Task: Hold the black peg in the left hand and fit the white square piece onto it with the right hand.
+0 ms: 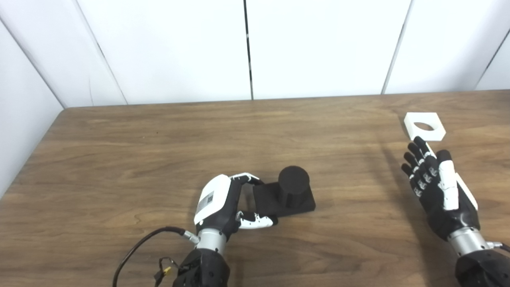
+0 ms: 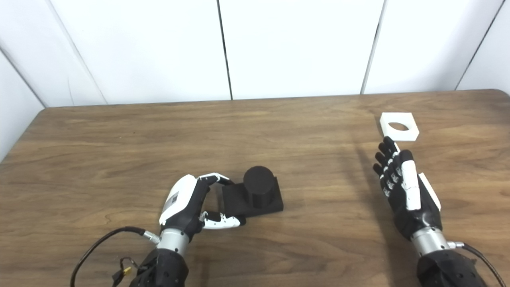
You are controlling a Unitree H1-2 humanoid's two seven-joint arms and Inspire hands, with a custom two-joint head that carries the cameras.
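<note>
A wooden table point(image 1: 119, 159) fills the room's floor of view. The left hand point(image 1: 223, 201) curls around the left edge of the black peg point(image 1: 289, 191), fingers and thumb against its square base near the middle. The right hand point(image 1: 436, 183) hovers spread and empty at the right, just near of the white piece point(image 1: 424, 126), which lies flat

Wooden table point(image 1: 159, 151), white wall panels point(image 1: 171, 48)

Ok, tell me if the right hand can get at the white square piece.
Probably yes: the right hand is open, just short of the white square piece, with only bare table between.
</note>
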